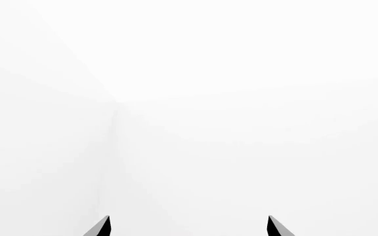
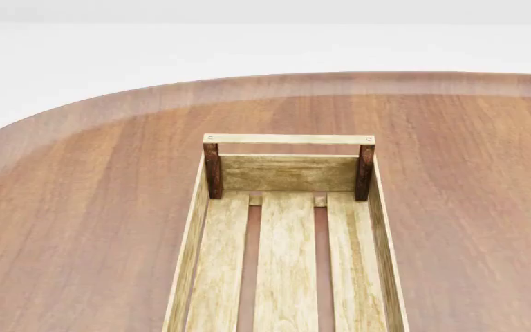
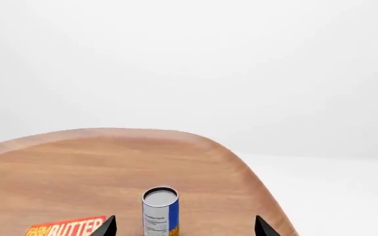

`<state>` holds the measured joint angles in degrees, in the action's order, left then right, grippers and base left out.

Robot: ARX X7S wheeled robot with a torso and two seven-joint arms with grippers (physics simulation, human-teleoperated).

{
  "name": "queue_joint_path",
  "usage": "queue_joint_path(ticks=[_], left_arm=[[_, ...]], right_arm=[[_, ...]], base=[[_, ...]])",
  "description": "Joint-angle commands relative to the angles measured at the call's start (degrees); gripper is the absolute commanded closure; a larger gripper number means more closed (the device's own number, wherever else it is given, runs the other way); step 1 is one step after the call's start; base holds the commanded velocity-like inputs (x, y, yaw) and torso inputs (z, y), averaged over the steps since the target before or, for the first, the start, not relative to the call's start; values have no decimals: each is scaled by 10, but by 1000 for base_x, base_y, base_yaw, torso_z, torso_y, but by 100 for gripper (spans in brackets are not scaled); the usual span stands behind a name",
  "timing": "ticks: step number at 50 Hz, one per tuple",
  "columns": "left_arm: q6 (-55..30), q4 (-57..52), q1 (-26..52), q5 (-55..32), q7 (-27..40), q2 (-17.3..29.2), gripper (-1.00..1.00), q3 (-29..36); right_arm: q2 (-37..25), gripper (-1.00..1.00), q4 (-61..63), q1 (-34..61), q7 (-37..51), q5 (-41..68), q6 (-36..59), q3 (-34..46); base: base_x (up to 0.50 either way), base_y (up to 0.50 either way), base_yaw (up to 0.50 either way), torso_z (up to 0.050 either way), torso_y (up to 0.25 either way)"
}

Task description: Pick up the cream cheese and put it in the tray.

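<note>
Right gripper: two black fingertips spread wide apart, nothing between them, held above the rounded brown wooden table. Left gripper: black tips likewise spread, facing only blank white surroundings. On the table, head view, the long light-wood slatted tray with dark brown corner posts runs from near to far at centre. A blue-and-white cylindrical can stands upright beside a red-orange butter box. The cream cheese appears in no view.
</note>
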<state>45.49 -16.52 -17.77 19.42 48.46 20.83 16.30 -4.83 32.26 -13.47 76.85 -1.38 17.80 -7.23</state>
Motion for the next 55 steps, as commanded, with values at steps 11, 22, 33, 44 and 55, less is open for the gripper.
queue_joint_path(ticks=[11,22,33,44,55], left_arm=[[-7,2,5,1,2,1,-100,7],[-9,2,6,2,5,2,-100,8],[-8,-2,3,4,10,5,-100,6],[-6,-1,2,5,16,7,-100,4],[-7,-8,-3,6,20,9,-100,4]], right_arm=[[-18,-100,-14,13,-41,72,30,-2],[-22,-100,-21,12,-55,107,34,-10],[-22,-100,-46,14,-71,140,25,-16],[-24,-100,-65,23,-72,168,34,-32],[-29,-100,-76,28,-77,194,42,-44]], base=[[0,0,0,0,0],[0,0,0,0,0],[0,0,0,0,0],[0,0,0,0,0],[0,0,0,0,0]])
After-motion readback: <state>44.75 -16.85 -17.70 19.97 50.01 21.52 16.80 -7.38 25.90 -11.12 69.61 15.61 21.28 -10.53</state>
